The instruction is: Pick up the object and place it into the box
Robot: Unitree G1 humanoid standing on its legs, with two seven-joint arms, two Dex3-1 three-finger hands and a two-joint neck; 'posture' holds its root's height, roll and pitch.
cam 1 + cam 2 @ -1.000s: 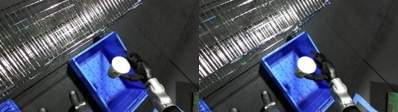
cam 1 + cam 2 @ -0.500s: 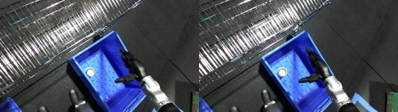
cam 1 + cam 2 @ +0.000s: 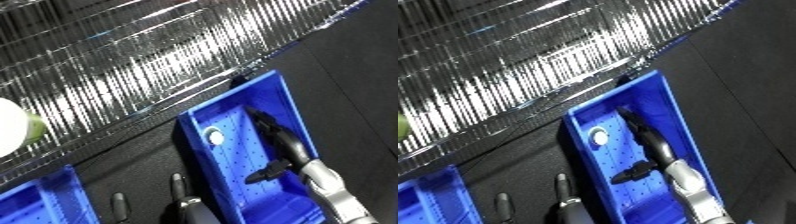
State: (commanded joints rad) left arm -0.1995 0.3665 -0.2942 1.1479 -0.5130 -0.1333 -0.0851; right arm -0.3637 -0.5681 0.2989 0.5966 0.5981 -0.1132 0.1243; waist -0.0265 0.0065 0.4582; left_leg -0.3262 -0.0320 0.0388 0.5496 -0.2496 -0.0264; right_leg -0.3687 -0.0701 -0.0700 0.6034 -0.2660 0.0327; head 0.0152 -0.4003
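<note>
Inside the blue bin point(image 3: 293, 100) a white object point(image 3: 213, 135) lies; right hand point(image 3: 275, 137) above it, fingers straight, holding nothing. Placing looks done; next, withdraw.

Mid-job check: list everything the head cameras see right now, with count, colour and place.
Bin: one, blue, centre right, on the dark floor.
Object: one, small, white and round, lying on the bin's floor near its left wall.
Wire rack: one, shiny metal, across the upper left.
Second bin: one, blue, only partly in view at the lower left corner.
Pale round thing: one, white and greenish, at the left edge by the rack; what it is cannot be told.
Feet: two dark tips at the lower edge, left of the bin.
Right hand: black, fingers straight, stretched out over the inside of the bin, apart from the object.
</note>
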